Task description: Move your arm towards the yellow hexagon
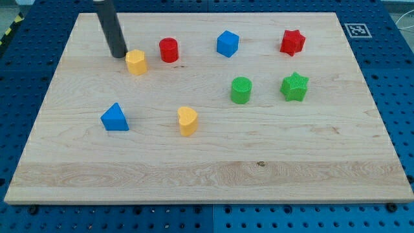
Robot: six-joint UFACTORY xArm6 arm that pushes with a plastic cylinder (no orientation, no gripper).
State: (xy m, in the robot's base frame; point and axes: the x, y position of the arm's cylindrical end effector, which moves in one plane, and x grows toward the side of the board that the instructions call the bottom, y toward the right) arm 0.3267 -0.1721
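The yellow hexagon [136, 62] sits on the wooden board [207, 168] at the view's upper left. My tip [118, 54] rests on the board just to the hexagon's left and slightly above it, very close to it or touching its edge. The dark rod rises from the tip to the view's top edge.
A red cylinder [169, 50] stands just right of the hexagon. A blue cube and a red star [292, 42] lie along the top. A green cylinder [240, 90], a green star [295, 87], a yellow heart-like block [187, 121] and a blue triangle [115, 118] lie lower down.
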